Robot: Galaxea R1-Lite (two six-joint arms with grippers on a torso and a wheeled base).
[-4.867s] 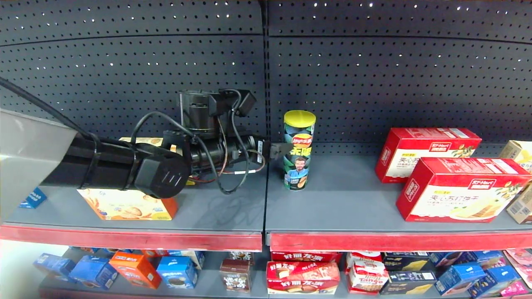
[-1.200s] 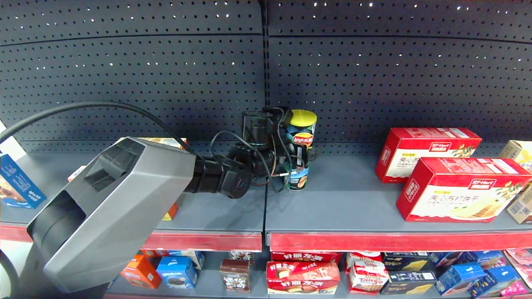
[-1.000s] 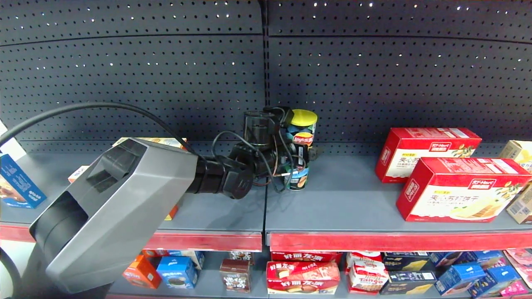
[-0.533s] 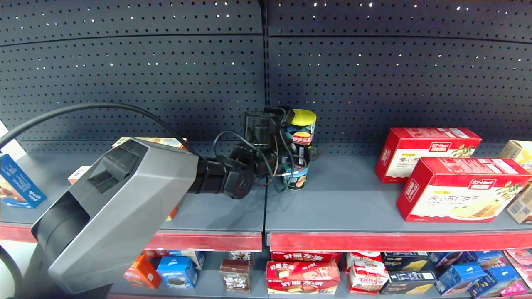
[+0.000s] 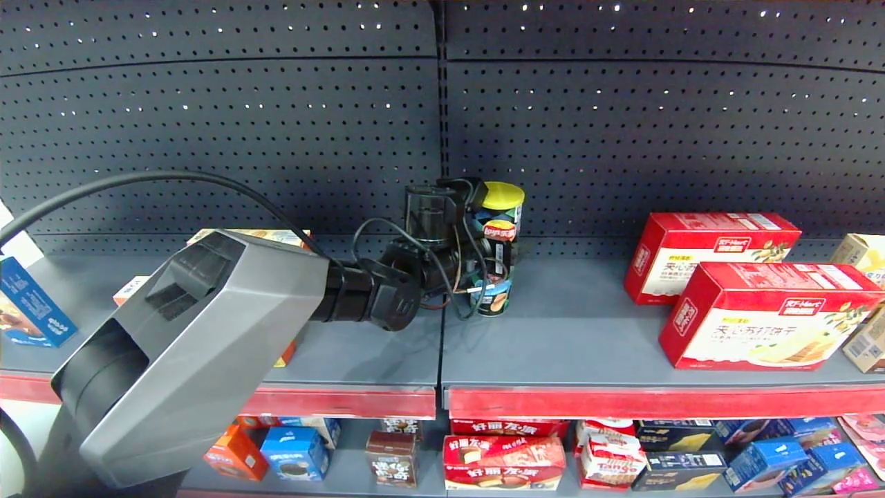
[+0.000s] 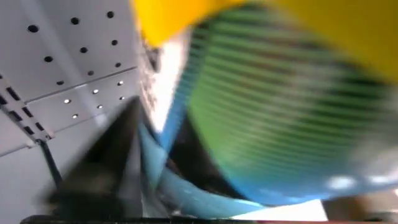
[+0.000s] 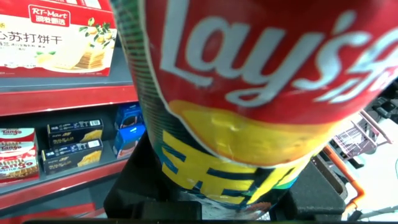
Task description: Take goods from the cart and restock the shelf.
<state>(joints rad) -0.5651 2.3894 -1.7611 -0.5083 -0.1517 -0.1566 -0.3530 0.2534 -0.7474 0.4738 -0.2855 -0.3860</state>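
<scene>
The left gripper (image 5: 489,261) was up against the can (image 5: 502,225), which stood near the back of the shelf (image 5: 581,332); whether it gripped the can could not be told. The right gripper (image 7: 224,205) clamped a second can (image 7: 249,93), with a red box (image 7: 62,37) on the shelf beyond.

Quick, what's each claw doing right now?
Left gripper: at the shelf can; open or closed cannot be told.
Right gripper: closed on a second chips can.
</scene>
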